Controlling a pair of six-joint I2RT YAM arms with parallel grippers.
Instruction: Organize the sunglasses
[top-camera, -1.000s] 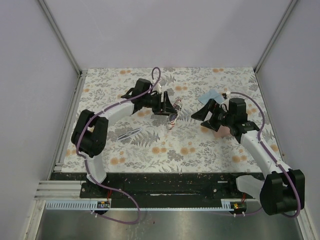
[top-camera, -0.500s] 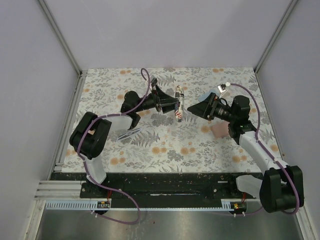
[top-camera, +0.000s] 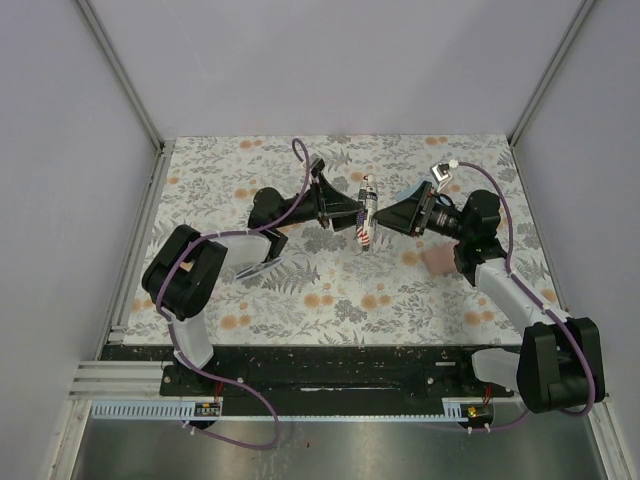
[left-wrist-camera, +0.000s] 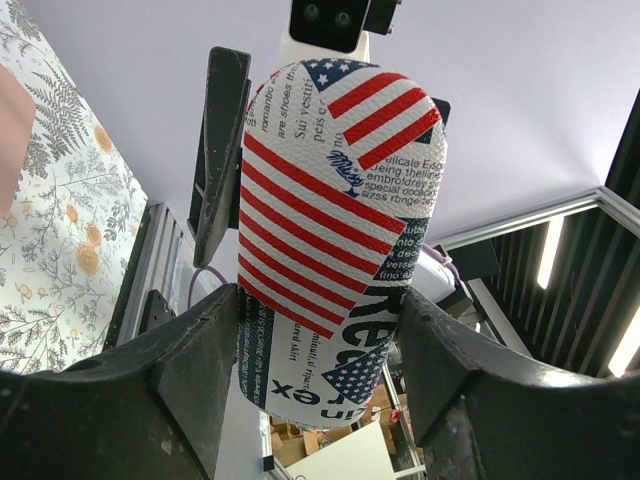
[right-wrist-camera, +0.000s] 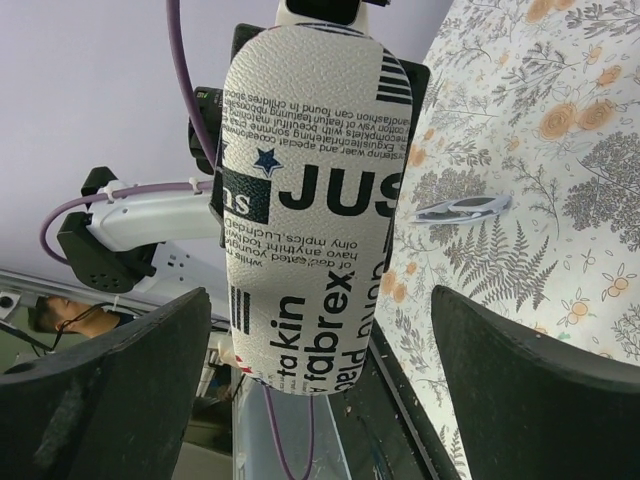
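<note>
Lifted higher over the middle of the worktop (top-camera: 330, 310) since a second ago: both arms, with the case carried up from a low tilt.

Left of the middle, beside the left arm: silvery-framed sunglasses (top-camera: 258, 268), lying flat, untouched, in the same place as before.

Left gripper (top-camera: 345, 210) clamped on the flag-printed case (top-camera: 366, 212), held in the air.

Right gripper (top-camera: 398, 215) spread wide, fingers either side of the case's free end, no contact evident.

Toward the right edge: pink cloth (top-camera: 437, 260), now uncovered.

Step in hand, judged: presenting the case for a two-armed opening. Next: closing the right gripper squarely on the free end, then parting the halves against a firm left grip.
</note>
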